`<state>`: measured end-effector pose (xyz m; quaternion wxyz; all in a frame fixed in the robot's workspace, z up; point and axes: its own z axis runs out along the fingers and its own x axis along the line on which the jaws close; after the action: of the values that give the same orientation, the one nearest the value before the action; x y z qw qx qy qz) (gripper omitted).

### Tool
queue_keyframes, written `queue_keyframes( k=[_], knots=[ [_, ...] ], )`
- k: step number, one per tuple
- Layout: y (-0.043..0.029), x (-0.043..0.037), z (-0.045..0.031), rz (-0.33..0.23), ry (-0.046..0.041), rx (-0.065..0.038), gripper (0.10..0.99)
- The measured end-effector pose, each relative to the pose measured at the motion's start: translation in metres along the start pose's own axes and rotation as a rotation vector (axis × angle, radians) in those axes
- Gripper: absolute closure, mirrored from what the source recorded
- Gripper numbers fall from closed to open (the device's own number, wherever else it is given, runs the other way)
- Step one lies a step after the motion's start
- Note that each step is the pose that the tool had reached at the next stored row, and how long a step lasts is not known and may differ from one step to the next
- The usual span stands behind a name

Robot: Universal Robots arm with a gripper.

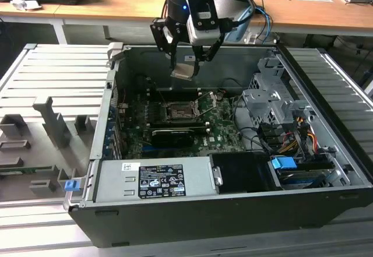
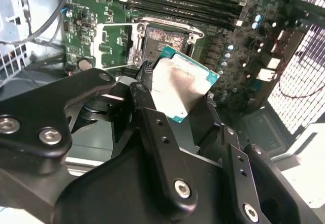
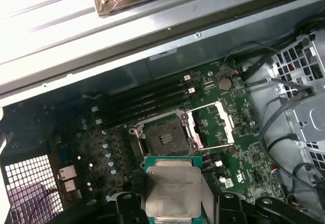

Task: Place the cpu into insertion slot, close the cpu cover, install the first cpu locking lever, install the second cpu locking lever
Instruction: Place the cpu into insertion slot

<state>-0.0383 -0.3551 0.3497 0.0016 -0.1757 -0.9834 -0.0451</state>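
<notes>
Green motherboard [image 1: 224, 130] lies inside open computer case [image 1: 175, 225]

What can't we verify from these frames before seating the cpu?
- cpu underside: faces away in both wrist views.
- cpu lower corners: behind the fingers of the pincer in the second wrist view.
- insertion slot near edge: behind the cpu in the second wrist view.
- Slot pins: too small in the exterior view.

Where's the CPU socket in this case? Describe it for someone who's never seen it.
Inside the open computer case, find the green board. Beside its row of long black memory slots sits the insertion slot, a square dark recess with a metal rim. Unlike those narrow slots it is square, with the cpu cover swung open alongside.
</notes>
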Motion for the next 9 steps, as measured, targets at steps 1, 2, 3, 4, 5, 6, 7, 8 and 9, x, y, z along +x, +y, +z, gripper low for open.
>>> queue_keyframes(
  k=[1, 2, 3, 4, 5, 6, 7, 8, 9],
  knots=[
    [0.0000, 0.0000, 0.0002, 0.019, -0.0016, 0.000, 0.557],
    [0.0000, 0.0000, 0.0003, 0.032, -0.0028, 0.000, 0.557],
    [0.0000, 0.0000, 0.0005, 0.048, -0.0042, -0.001, 0.557],
    [-0.0001, 0.0000, 0.0008, 0.067, -0.0059, -0.001, 0.557],
    [-0.0001, 0.0000, 0.0012, 0.091, -0.0082, -0.001, 0.557],
    [-0.0001, 0.0000, 0.0013, 0.106, -0.0097, -0.001, 0.557],
    [-0.0001, 0.0000, 0.0014, 0.116, -0.0105, -0.001, 0.557],
    [-0.0001, 0.0000, 0.0015, 0.127, -0.0114, -0.002, 0.557],
    [-0.0001, 0.0000, 0.0016, 0.139, -0.0125, -0.002, 0.557]
  ],
)
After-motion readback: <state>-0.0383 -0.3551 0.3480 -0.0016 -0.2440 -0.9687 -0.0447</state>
